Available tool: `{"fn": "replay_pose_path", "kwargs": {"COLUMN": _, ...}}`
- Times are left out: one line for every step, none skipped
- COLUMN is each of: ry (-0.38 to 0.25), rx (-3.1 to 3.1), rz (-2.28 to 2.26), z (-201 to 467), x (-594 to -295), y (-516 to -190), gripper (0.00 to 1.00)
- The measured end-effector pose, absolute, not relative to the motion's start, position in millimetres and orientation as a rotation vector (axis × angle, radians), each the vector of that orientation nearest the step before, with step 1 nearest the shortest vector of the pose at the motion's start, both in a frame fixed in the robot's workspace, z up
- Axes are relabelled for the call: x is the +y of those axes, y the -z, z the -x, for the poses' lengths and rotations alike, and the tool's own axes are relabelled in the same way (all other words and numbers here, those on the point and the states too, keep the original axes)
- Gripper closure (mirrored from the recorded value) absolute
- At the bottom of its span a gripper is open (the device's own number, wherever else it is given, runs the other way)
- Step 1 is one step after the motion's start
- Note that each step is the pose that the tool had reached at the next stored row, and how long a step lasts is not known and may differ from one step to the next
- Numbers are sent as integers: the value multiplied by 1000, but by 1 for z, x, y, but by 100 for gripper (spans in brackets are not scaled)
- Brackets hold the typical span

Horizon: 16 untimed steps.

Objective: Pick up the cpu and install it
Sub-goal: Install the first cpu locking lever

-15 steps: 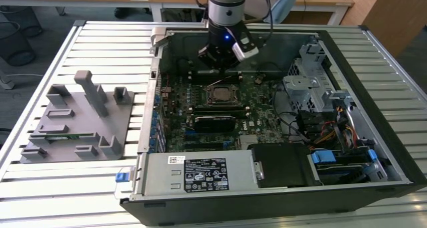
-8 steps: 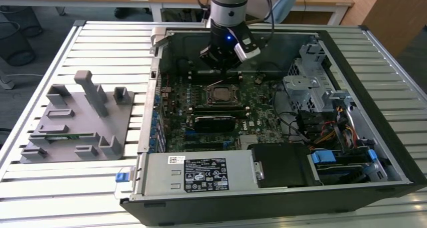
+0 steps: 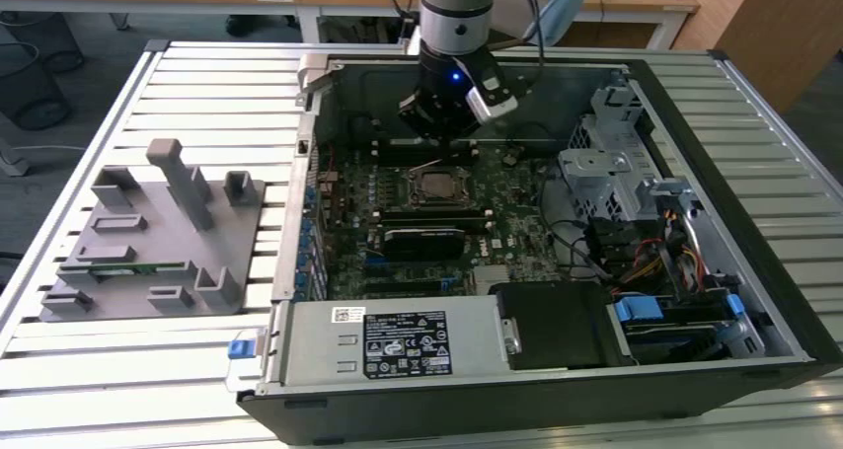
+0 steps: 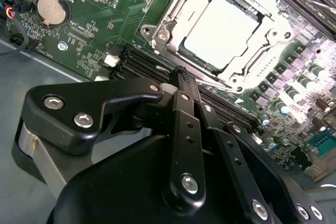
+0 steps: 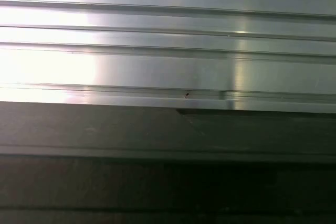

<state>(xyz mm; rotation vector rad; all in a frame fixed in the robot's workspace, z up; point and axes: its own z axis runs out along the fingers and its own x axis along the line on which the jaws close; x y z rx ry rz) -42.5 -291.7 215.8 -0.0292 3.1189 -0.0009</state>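
One cpu point(image 4: 223, 31) seated flat in the open socket point(image 4: 176, 22) on the motherboard point(image 4: 100, 35). Claw point(image 4: 181, 72) pressed together, empty, just beside the socket's frame, above the memory slots point(image 4: 142, 64). No long axis: square chip.

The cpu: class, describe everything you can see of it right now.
The cpu is a flat square chip with a bright silvery metal top. It lies level inside the metal socket frame on the green motherboard, framed on all sides. In the second wrist view the gripper hangs beside the socket, not touching the chip.
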Motion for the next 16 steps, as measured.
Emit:
{"fn": "replay_pose_path", "kwargs": {"ry": 1, "rx": 3119, "rz": 29, "z": 42, "x": -292, "y": -215, "gripper": 89}}
{"fn": "replay_pose_path", "kwargs": {"ry": 1, "rx": 3119, "rz": 29, "z": 42, "x": -292, "y": -215, "gripper": 89}}
{"fn": "replay_pose_path", "kwargs": {"ry": 1, "rx": 3119, "rz": 29, "z": 41, "x": -292, "y": -214, "gripper": 89}}
{"fn": "replay_pose_path", "kwargs": {"ry": 1, "rx": 3119, "rz": 29, "z": 41, "x": -292, "y": -214, "gripper": 89}}
{"fn": "replay_pose_path", "kwargs": {"ry": 1, "rx": 3119, "rz": 29, "z": 40, "x": -292, "y": -213, "gripper": 89}}
{"fn": "replay_pose_path", "kwargs": {"ry": 1, "rx": 3119, "rz": 29, "z": 39, "x": -292, "y": -213, "gripper": 89}}
{"fn": "replay_pose_path", "kwargs": {"ry": 1, "rx": 3119, "rz": 29, "z": 39, "x": -292, "y": -213, "gripper": 89}}
{"fn": "replay_pose_path", "kwargs": {"ry": 1, "rx": 3119, "rz": 29, "z": 39, "x": -292, "y": -212, "gripper": 89}}
{"fn": "replay_pose_path", "kwargs": {"ry": 1, "rx": 3120, "rz": 29, "z": 38, "x": -292, "y": -211, "gripper": 89}}
{"fn": "replay_pose_path", "kwargs": {"ry": 1, "rx": 3120, "rz": 29, "z": 37, "x": -292, "y": -210, "gripper": 89}}
{"fn": "replay_pose_path", "kwargs": {"ry": 1, "rx": 3120, "rz": 29, "z": 37, "x": -292, "y": -209, "gripper": 89}}
{"fn": "replay_pose_path", "kwargs": {"ry": 1, "rx": 3120, "rz": 29, "z": 37, "x": -292, "y": -209, "gripper": 89}}
{"fn": "replay_pose_path", "kwargs": {"ry": 1, "rx": 3120, "rz": 29, "z": 36, "x": -292, "y": -208, "gripper": 89}}
{"fn": "replay_pose_path", "kwargs": {"ry": 1, "rx": 3120, "rz": 29, "z": 36, "x": -292, "y": -207, "gripper": 89}}
{"fn": "replay_pose_path", "kwargs": {"ry": 1, "rx": 3120, "rz": 29, "z": 36, "x": -292, "y": -207, "gripper": 89}}
{"fn": "replay_pose_path", "kwargs": {"ry": 1, "rx": 3120, "rz": 29, "z": 36, "x": -292, "y": -206, "gripper": 89}}
